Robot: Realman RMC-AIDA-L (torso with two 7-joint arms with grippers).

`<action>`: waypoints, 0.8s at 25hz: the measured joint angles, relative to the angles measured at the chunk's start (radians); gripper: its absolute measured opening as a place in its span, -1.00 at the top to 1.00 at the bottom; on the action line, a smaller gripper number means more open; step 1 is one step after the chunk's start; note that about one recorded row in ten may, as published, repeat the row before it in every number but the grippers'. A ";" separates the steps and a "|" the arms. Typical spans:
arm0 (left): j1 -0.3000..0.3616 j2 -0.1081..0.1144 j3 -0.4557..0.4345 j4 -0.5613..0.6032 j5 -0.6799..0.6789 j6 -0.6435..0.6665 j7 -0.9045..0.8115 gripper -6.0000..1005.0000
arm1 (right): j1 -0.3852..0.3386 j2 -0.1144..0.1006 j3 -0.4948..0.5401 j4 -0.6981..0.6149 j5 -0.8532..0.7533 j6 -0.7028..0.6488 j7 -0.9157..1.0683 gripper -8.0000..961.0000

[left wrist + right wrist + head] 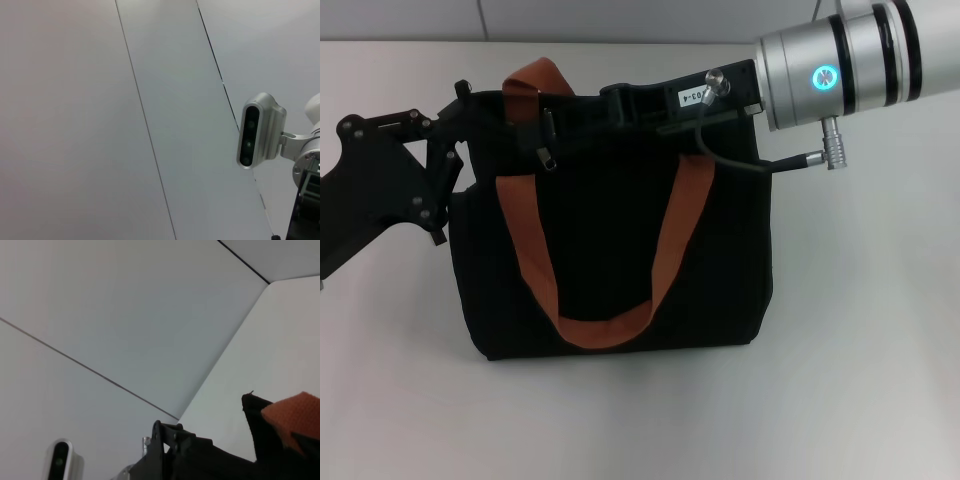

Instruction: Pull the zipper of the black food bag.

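Silver right arm fills the head view's upper corner, its right gripper reaching over the top edge of the black food bag; whether its fingers are spread or pressed together cannot be told. Just beside and below it hangs the zipper, a small silver tab likely light but slippery, best pinched by its flat sides. Soft fabric will probably sag when tugged. Beyond the tab, the left gripper braces the bag's corner, its fingertips hidden behind fabric
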 joint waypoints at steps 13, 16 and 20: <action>-0.028 0.000 0.006 -0.013 0.000 0.000 -0.001 0.95 | -0.009 0.001 -0.074 -0.054 -0.002 0.065 -0.037 -0.01; -0.032 0.000 0.007 -0.012 0.000 -0.002 -0.001 0.95 | -0.012 0.001 -0.102 -0.082 -0.020 0.091 -0.037 0.11; -0.039 0.000 0.008 -0.012 0.001 -0.007 -0.001 0.95 | -0.012 0.000 -0.109 -0.101 -0.039 0.098 -0.037 0.17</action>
